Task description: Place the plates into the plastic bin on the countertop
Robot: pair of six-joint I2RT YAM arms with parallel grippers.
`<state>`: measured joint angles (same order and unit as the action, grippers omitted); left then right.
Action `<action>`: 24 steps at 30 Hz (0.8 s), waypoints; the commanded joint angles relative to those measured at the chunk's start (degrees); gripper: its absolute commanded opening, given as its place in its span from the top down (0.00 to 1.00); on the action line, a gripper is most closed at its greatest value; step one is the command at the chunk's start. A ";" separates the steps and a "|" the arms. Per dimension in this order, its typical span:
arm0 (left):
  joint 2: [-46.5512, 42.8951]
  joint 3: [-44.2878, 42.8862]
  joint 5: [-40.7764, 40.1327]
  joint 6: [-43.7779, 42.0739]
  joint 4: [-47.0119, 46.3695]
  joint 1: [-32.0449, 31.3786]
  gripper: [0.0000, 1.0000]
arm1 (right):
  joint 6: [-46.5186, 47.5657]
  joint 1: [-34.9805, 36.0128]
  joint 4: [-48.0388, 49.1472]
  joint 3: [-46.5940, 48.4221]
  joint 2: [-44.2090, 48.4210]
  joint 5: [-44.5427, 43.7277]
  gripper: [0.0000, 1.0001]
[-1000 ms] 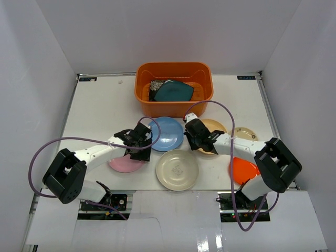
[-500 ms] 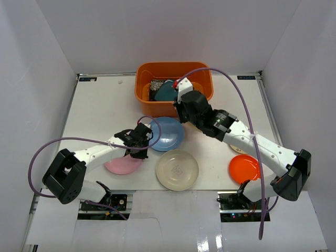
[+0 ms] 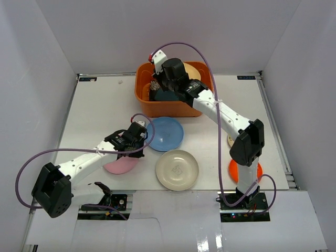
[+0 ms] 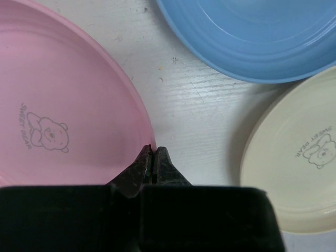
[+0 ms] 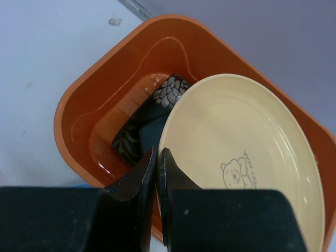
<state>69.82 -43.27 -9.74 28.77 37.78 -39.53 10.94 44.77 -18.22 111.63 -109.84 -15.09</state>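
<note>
You've got roughly one plate in and one about to land. The dark teal plate [image 3: 167,96] lies in the plastic bin [image 3: 144,100] at the middle of the countertop's [image 3: 100,110] far edge. Your right gripper [image 5: 157,157] is clamped on the tan plate's [image 5: 247,157] rim, holding it tilted over the bin.

Your left gripper [image 4: 153,157] has its jaws pinched together on the pink plate's [image 4: 63,105] rim, near the front edge.

Not in yet:
- light blue plate [image 3: 165,134]
- cream plate [image 3: 177,169]
- orange plate [image 3: 234,169], by the front right corner
- small beige plate [image 3: 230,140], mostly hidden behind the right arm

The surface is matte white, with plain white walls [image 3: 157,31] on three sides.
</note>
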 commanded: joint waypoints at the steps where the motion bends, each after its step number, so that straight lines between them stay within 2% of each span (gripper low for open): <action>1: -3.81 -3.39 0.69 1.90 2.03 -0.02 1.00 | 3.48 -2.67 5.73 4.20 -3.44 7.43 0.92; 4: -5.65 -6.46 -1.15 1.81 4.67 -0.02 1.00 | 1.55 -4.78 9.23 3.33 -8.53 12.96 0.92; 10: -7.68 -14.46 -5.98 0.76 9.59 -0.11 1.00 | -1.17 -5.49 13.21 3.84 -14.16 14.56 0.92; 12: -7.51 -19.38 -7.39 -0.21 11.34 -0.02 1.00 | -2.67 -6.27 13.47 4.12 -15.92 17.44 0.84; 13: -7.33 -21.14 -8.01 -0.56 11.79 -0.02 1.00 | -3.72 -6.63 13.65 3.77 -16.19 18.07 0.78; 14: -7.16 -24.55 -9.15 -1.43 12.05 -0.02 1.00 | -5.56 -7.15 14.60 3.07 -16.11 18.43 0.67; 17: -5.23 -30.19 -10.83 -2.75 12.76 -0.02 1.00 | -8.30 -8.03 16.98 -0.36 -13.30 19.92 0.52; 20: -1.28 -38.63 -11.36 -4.86 12.06 -0.02 1.00 | -10.75 -9.26 20.06 -2.12 -8.82 21.68 0.45; 24: 6.19 -52.40 -11.18 -9.16 10.21 -0.02 1.00 | -16.99 -12.07 21.90 -6.59 -0.57 21.95 0.43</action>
<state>72.66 -87.83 -19.14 24.12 50.06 -39.53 -0.23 35.46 -3.64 106.76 -120.60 5.58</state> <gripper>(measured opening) 0.022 0.564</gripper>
